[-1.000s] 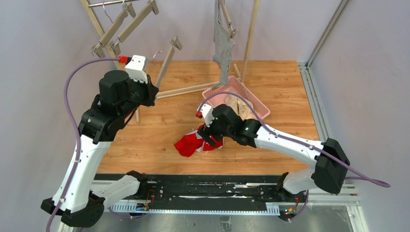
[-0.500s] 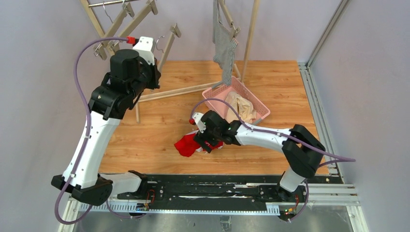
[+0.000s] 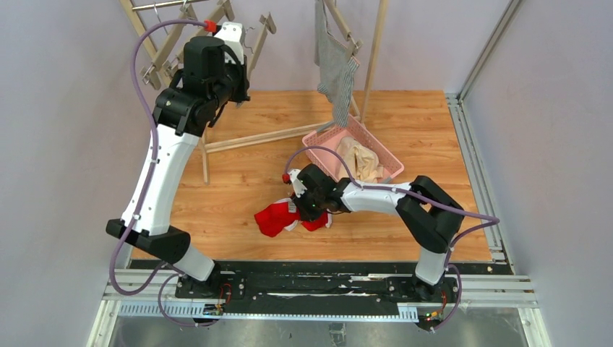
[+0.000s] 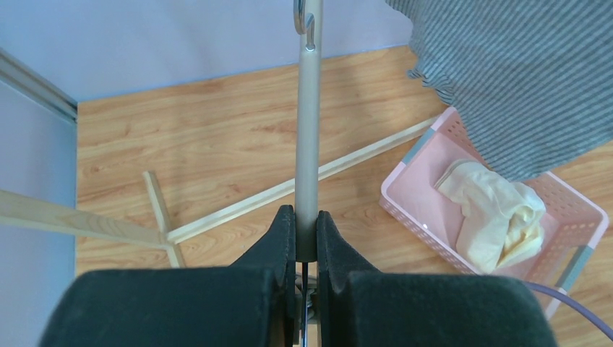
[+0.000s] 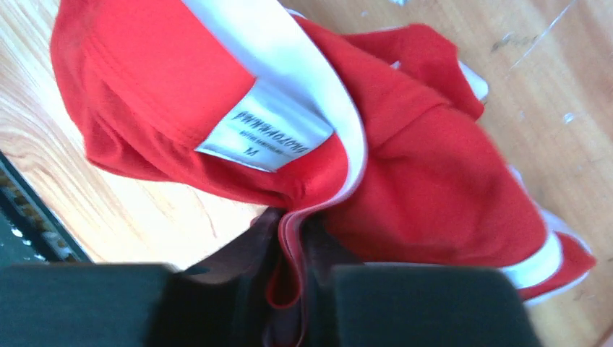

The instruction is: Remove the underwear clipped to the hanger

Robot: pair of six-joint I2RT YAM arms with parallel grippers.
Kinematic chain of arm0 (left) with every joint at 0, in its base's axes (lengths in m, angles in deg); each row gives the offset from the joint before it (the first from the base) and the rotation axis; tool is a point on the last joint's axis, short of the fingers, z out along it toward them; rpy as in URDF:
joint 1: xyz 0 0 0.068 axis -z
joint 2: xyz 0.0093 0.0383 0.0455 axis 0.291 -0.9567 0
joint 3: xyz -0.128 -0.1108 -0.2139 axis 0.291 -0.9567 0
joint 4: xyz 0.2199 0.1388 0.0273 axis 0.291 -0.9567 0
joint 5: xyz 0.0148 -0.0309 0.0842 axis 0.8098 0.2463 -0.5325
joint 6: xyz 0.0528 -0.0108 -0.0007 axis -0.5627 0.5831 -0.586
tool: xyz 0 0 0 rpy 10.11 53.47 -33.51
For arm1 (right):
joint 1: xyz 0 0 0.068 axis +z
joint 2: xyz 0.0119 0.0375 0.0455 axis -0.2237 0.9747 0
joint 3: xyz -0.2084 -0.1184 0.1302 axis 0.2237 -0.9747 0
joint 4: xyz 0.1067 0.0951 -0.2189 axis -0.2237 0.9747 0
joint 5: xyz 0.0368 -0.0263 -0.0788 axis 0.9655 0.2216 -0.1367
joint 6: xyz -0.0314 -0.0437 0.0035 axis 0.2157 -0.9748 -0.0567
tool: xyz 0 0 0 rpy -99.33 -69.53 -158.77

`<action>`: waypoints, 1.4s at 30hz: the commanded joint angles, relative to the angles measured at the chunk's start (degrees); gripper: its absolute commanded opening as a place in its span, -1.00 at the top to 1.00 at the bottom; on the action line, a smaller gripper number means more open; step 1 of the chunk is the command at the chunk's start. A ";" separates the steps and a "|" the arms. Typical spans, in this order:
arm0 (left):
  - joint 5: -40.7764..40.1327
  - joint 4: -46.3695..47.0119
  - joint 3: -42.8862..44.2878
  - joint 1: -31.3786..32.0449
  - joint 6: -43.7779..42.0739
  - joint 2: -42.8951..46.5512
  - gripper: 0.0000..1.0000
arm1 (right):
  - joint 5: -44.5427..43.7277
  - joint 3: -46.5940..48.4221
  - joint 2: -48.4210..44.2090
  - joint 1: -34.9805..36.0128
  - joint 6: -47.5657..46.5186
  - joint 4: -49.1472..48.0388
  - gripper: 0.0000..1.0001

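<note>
Red underwear with white trim point(image 3: 278, 217) point(image 5: 405, 166) lies crumpled on the wooden table. My right gripper point(image 3: 305, 210) point(image 5: 293, 253) is shut on a fold of its waistband. My left gripper point(image 3: 242, 40) point(image 4: 306, 235) is raised at the back left, shut on the grey stem of an empty wooden hanger point(image 3: 262, 30) point(image 4: 308, 130). The grey-striped underwear point(image 3: 334, 72) point(image 4: 520, 79) hangs clipped to another hanger point(image 3: 341, 30) at the back. Cream underwear point(image 3: 359, 160) point(image 4: 491, 213) lies in the pink basket point(image 3: 390, 172) point(image 4: 408, 210).
A wooden rack point(image 3: 155, 50) stands at the back left, with its base bars point(image 3: 253, 136) point(image 4: 238, 206) lying across the table. An upright wooden pole point(image 3: 374, 50) rises behind the basket. Metal rails point(image 3: 470, 108) edge the table on the right.
My right gripper has shut on the red underwear and shifted slightly left. My left arm has lifted the empty hanger up and toward the back.
</note>
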 commanded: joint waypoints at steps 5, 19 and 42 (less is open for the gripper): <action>3.80 -2.78 8.22 -4.72 0.15 -3.68 1.00 | -3.21 2.54 -7.32 -0.19 -0.15 11.88 0.99; 11.88 -3.31 17.66 -9.19 1.79 -9.28 1.00 | -27.59 14.81 -33.20 -10.07 -7.68 12.41 0.99; 17.19 0.75 23.25 -10.30 4.03 -12.60 1.00 | -10.11 16.92 -12.10 -25.94 -2.31 6.56 0.99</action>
